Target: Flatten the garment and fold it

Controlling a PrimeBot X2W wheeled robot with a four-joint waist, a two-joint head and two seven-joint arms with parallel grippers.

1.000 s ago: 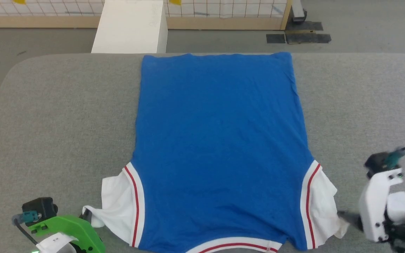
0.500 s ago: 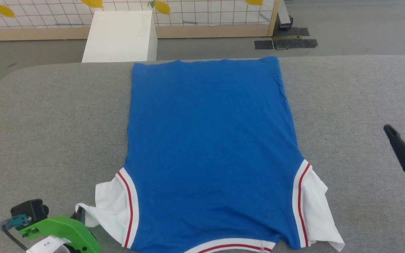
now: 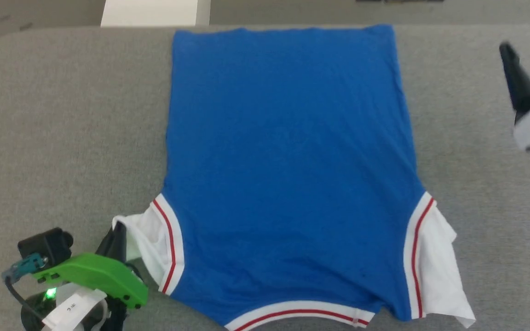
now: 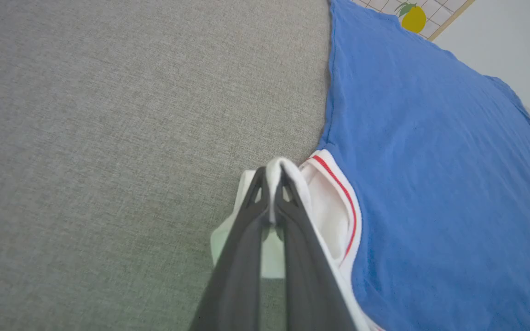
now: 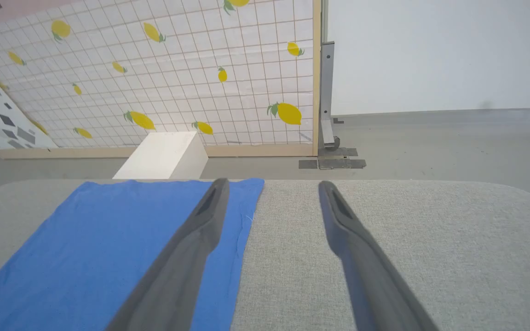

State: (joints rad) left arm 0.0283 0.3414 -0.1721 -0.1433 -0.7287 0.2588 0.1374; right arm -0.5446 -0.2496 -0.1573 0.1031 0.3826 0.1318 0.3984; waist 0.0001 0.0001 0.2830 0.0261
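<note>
The garment [image 3: 288, 161] lies flat on the grey table [image 3: 62, 115], plain royal-blue side up, hem at the far edge. No lettering or number shows. Its white sleeves with red-striped trim stick out at the near left [image 3: 152, 239] and near right [image 3: 440, 271]. My left gripper [image 3: 118, 230] is shut on the edge of the left sleeve [image 4: 325, 207], and white cloth bulges over the fingertips in the left wrist view. My right gripper [image 3: 526, 48] is open with nothing in it. It hangs over bare table to the right of the garment's far corner [image 5: 246, 193].
A white box [image 5: 164, 156] stands on the floor just beyond the table's far edge. Behind it is a lemon-patterned grid panel [image 5: 177, 69] in a wooden frame with a metal post [image 5: 327, 92]. Bare grey tabletop lies on both sides of the garment.
The head camera has tipped down. My right gripper has left the right sleeve's edge and swung up and forward, open. My left gripper has drawn the left sleeve's tip up and inward.
</note>
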